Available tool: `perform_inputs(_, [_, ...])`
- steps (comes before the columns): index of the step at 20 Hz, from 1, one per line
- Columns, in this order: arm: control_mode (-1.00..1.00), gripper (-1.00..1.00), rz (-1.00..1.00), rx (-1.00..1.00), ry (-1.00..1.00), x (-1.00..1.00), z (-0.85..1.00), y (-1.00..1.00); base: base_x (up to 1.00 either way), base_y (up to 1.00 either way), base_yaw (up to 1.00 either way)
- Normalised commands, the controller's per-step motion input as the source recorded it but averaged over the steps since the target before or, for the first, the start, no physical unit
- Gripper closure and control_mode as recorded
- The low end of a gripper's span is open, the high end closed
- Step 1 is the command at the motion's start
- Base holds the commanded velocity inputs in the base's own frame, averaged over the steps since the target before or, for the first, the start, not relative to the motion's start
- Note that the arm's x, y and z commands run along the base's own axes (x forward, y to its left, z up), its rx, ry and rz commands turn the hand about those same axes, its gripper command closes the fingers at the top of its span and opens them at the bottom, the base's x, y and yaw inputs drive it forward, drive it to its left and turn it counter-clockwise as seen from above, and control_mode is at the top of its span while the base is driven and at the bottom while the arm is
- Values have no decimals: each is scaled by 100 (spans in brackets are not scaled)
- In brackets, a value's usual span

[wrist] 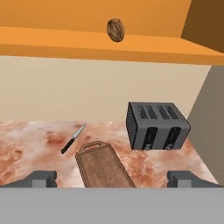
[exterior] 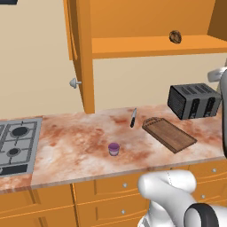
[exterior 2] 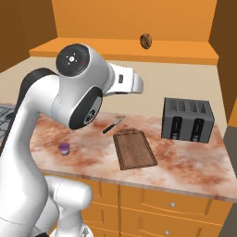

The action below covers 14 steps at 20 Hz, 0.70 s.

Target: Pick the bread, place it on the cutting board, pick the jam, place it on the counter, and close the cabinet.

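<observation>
Here I keep the gripper (wrist: 111,178) with fingers apart, facing the bread (wrist: 115,29) on the far cabinet (wrist: 87,46) shelf, because nothing is grasped yet.

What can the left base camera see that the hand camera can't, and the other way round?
Just the left base view: the purple jam jar sitting on the counter, the grey gas hob, the open cabinet door's round silver knob, and the orange drawers.

Just the hand view: the hand, with its two dark fingertips spread wide apart and holding nothing.

Both: the bread on the cabinet shelf, the black toaster, the cutting board and the knife.
</observation>
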Motion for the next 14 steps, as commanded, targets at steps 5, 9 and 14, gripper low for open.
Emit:
perform_inputs(5, [-100,-100,0,0,0,0,28,0,0,0,0])
perform_inputs(9, [-100,-100,0,0,-1,0,23,0,0,0,0])
perform_inputs(14, [-100,-100,0,0,-3,0,22,0,0,0,0])
